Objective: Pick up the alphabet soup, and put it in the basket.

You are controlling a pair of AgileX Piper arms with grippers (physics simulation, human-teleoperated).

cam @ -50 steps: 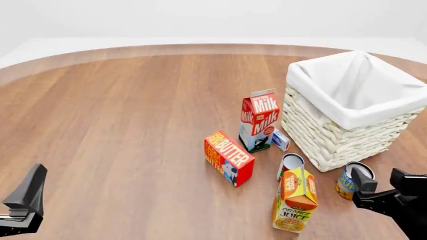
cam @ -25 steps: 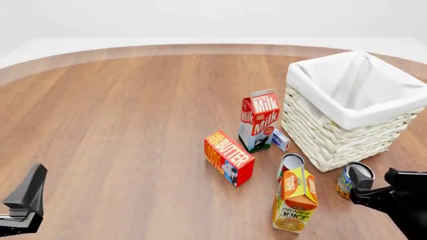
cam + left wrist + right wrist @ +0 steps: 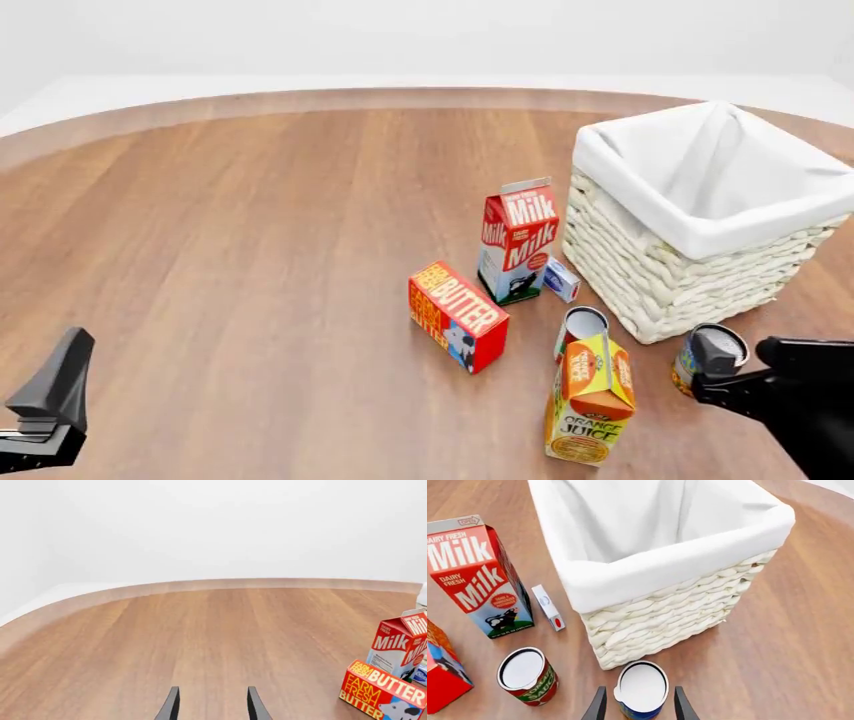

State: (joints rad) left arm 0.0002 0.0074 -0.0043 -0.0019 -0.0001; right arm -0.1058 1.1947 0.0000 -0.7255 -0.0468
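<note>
The alphabet soup point(image 3: 642, 682) is a small can with a pale top, standing upright on the table just in front of the basket's point(image 3: 660, 565) near corner. In the front view the alphabet soup point(image 3: 697, 362) is at the lower right, beside the white wicker basket point(image 3: 667, 280). My right gripper point(image 3: 639, 694) is open, with one finger on each side of the can and a small gap to each. It reaches in from the right edge point(image 3: 715, 362). My left gripper point(image 3: 54, 395) hangs open and empty at the far lower left, fingers point(image 3: 171, 707) over bare wood.
A red-and-white can point(image 3: 581, 328) stands left of the soup, with an orange juice carton point(image 3: 590, 400) in front of it. A milk carton point(image 3: 518, 240), a butter box point(image 3: 458, 315) and a small blue-white box point(image 3: 561, 280) sit left of the basket.
My right gripper has slid left and forward, so its fingers now straddle the soup can. The can and the left arm have not moved.
</note>
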